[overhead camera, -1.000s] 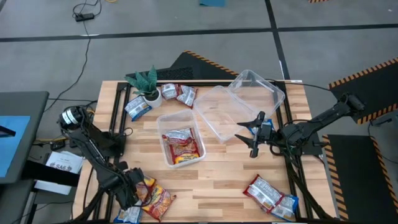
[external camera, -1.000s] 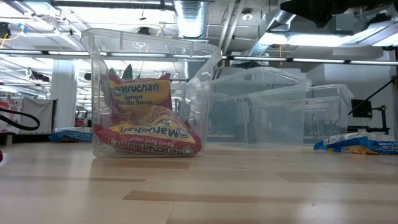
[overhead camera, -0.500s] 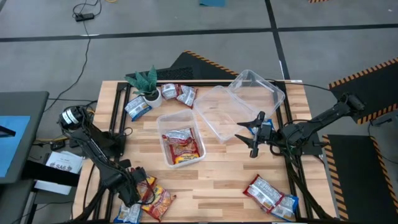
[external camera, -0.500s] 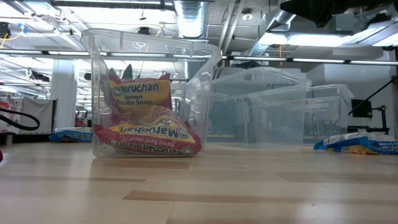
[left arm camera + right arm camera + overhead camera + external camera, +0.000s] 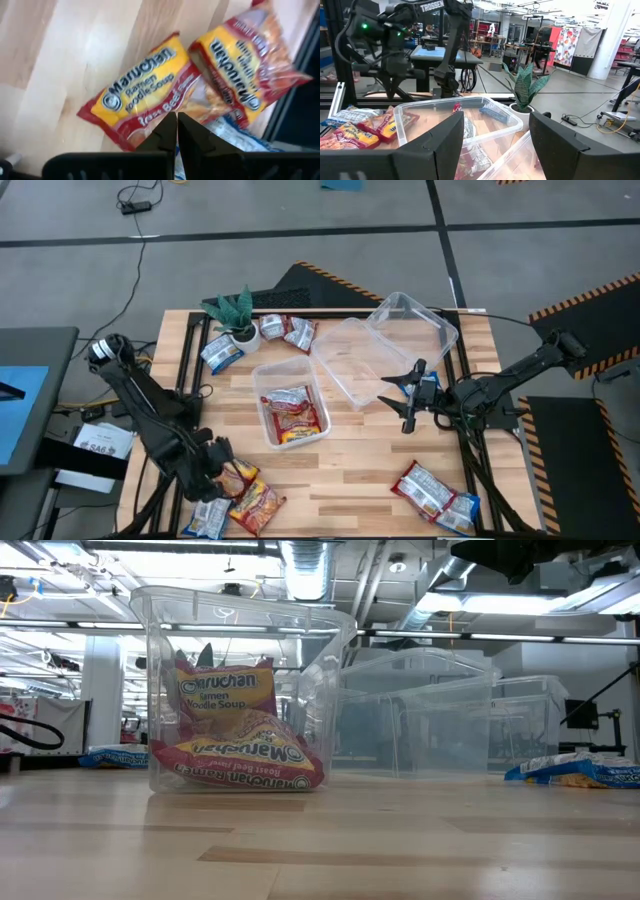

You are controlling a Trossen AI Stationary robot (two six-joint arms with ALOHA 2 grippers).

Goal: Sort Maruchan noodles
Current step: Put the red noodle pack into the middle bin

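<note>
Two red-and-yellow Maruchan packets [image 5: 145, 100] [image 5: 245, 65] and a blue one [image 5: 208, 518] lie flat at the table's near left. My left gripper [image 5: 176, 125] is shut, a little above them, with its tips over the farther red-and-yellow packet's long edge. My right gripper [image 5: 408, 395] hovers open and level at mid-right, beside the empty clear tubs [image 5: 355, 360], holding nothing. The middle tub [image 5: 292, 415] holds red-and-yellow packets [image 5: 235, 755]. More packets lie by the plant [image 5: 275, 330] and at the near right [image 5: 425, 488]. My left gripper's shut fingers come slanting down from above over the red long edge [image 5: 156, 131] of the farther red-and-yellow packet. I cannot tell whether they touch it. The packet appears to lie flat on the wood.
A small potted plant [image 5: 235, 315] stands at the far left corner. A second empty tub [image 5: 410, 320] sits at the far right, overlapping the first. Bare wood stretches across the near middle [image 5: 340, 480]. The table frame's dark rails run along both sides.
My left gripper has risen from the near-left packets and shifted a little toward the far edge, its arm swinging up with it. The blue packet beneath shows more now. My right arm has kept still.
</note>
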